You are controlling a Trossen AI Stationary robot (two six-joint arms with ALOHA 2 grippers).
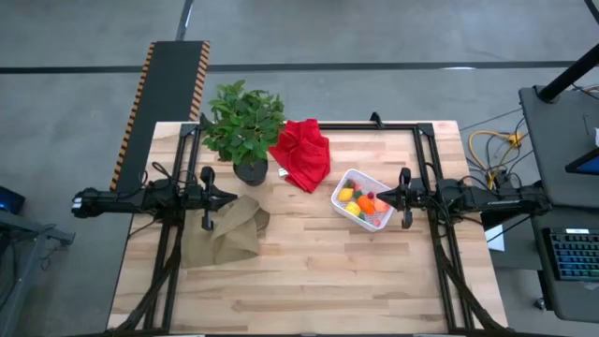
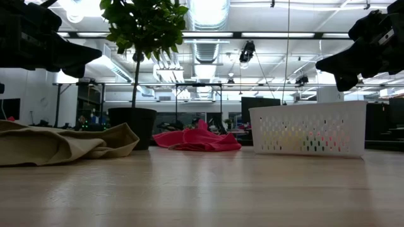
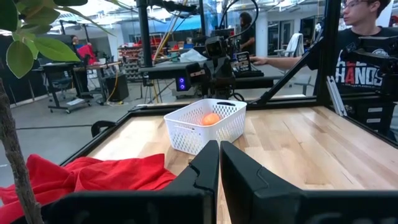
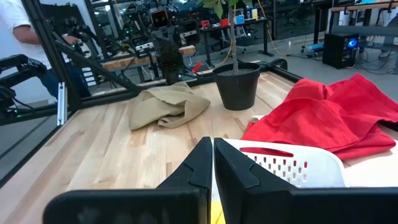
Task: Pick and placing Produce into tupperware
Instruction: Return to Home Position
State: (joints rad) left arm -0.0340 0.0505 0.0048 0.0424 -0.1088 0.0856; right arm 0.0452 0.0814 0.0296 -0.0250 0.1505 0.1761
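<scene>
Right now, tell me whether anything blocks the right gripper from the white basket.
Nothing visible does. The right gripper, shut, hangs raised over the right edge of the white basket, with the produce already inside it.

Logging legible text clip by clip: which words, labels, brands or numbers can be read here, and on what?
"HANDS": white print on the dark shirt of the person beyond the table, left wrist view; other print on it is too small to read.
The equipment in the room behind: too small or blurred to read.
The tupperware, left gripper, right gripper: no lettering visible.
</scene>
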